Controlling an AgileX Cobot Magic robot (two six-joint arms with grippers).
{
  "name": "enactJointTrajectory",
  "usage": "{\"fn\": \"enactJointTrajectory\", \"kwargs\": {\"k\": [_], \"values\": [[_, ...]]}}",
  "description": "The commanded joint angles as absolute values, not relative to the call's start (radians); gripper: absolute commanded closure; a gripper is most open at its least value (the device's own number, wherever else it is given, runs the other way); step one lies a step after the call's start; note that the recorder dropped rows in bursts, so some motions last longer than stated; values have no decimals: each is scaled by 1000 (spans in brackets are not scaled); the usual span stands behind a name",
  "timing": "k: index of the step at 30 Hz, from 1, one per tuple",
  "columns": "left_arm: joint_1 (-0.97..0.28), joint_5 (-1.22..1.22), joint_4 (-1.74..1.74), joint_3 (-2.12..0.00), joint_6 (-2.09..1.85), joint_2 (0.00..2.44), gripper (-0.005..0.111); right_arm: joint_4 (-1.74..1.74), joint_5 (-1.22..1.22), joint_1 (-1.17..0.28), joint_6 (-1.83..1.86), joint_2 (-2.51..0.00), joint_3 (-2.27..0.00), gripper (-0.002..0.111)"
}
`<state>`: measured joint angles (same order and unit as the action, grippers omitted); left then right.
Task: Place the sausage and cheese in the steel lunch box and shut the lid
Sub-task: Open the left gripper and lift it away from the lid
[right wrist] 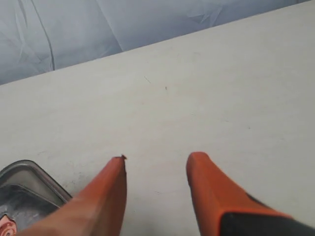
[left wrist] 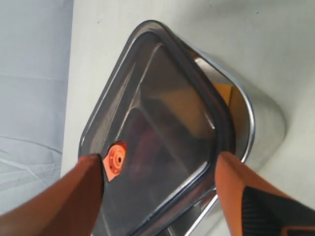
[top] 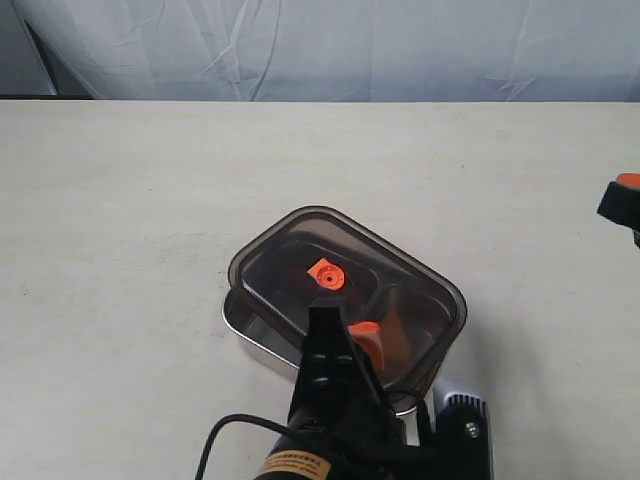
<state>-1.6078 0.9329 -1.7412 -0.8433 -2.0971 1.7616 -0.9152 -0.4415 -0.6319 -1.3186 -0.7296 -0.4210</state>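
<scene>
the left gripper point(left wrist: 160, 164) stands part open and holds nothing, its 2 orange fingers point(left wrist: 231, 182) hanging on either side of the lid point(left wrist: 162, 108), which lies directly below it. in the exterior view the lid's long axis runs from upper left to lower right, slanted to the arm. it is a smoky translucent rounded rectangle, smooth and slick, with 1 small orange valve point(top: 324, 274) at its centre. it rests skewed on the steel lunch box point(top: 250, 332), whose shiny rim juts out along 1 side, so it looks unseated and needs squaring. the yellow-orange cheese point(left wrist: 224, 93) shows in that open strip; the sausage i cannot make out through the dark plastic. the right gripper point(right wrist: 155, 167), half open and empty, hangs over the matte table point(top: 120, 200), well apart.
</scene>
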Motion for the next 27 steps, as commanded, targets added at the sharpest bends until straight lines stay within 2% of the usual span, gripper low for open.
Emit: {"fn": "enactJointTrajectory", "kwargs": {"k": [1,6,8,10,14,16,21,27], "values": [[-1637,1023,-1744,-840,-2128,1732,44,-915,-434,-630,-1304,-766,-420,66],[-1634,1069,-1744,-840,-2128,1683,44,-913,-434,-630,-1304,-778,-420,66],[-1621,1086,-1744,-840,-2126,1654,48,-914,-436,-630,-1304,-779,-420,66],[-1594,1088,-1744,-840,-2099,1625,59,-910,-439,-630,-1304,-779,-420,66],[-1498,1078,-1707,-840,-2011,1562,94,-910,-439,-630,-1304,-779,-420,66],[-1444,1039,-1672,-854,-1991,1536,106,-911,-437,-630,-1304,-779,-420,66],[-1265,835,-1706,-965,-1966,1513,106,-908,-434,-630,-1304,-779,-420,66],[-996,455,-1744,-1084,-1834,1513,106,-908,-434,-630,-1304,-779,-420,66]]}}
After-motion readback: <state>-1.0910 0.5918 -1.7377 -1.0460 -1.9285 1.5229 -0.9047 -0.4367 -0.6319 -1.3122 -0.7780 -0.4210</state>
